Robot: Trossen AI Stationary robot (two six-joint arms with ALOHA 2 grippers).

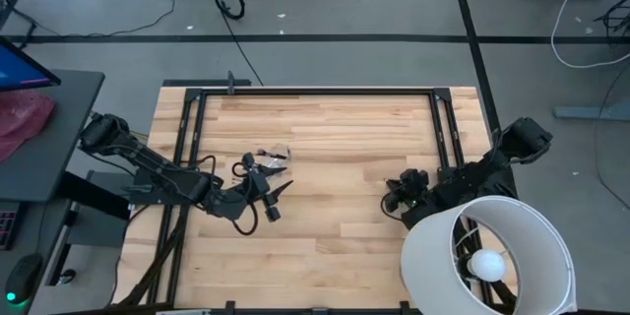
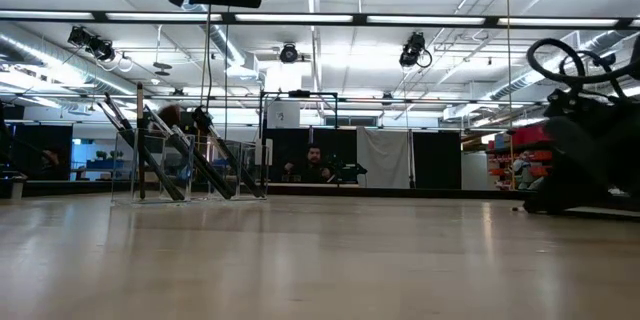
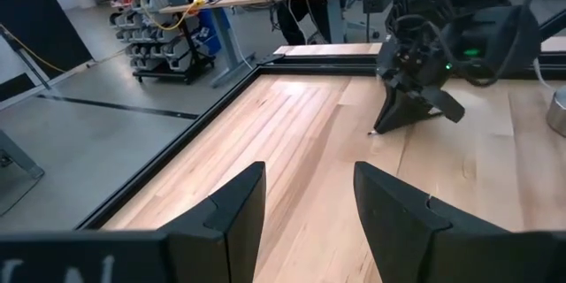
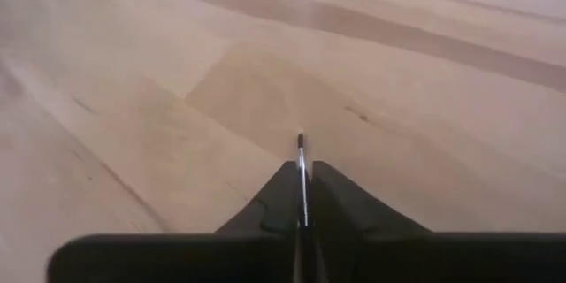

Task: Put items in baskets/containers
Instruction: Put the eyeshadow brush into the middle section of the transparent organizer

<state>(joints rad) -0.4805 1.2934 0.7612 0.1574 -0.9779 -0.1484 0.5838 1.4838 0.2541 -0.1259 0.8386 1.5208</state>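
Observation:
A small clear container (image 1: 275, 157) stands on the table left of centre. Several dark-handled brushes (image 2: 185, 155) lean inside it, as the low view shows. My left gripper (image 1: 275, 202) is open and empty just on the near side of the container. My right gripper (image 1: 390, 200) is right of centre, low over the table, and is shut on one thin brush (image 4: 301, 164). It also shows in the left wrist view (image 3: 414, 88), slanting down toward the wood. My right gripper pinches a thin brush between its two shut fingers. The brush lies along the fingers, and its small dark tip (image 4: 301, 140) sticks out a little past the fingertips. The fingers slant down toward the table. Whether the tip touches the wood I cannot tell.
A big white cylindrical lamp shade (image 1: 487, 256) stands at the near right corner, close to the right arm. A black frame (image 1: 315, 91) runs around the tabletop. Bare wood lies between the two grippers.

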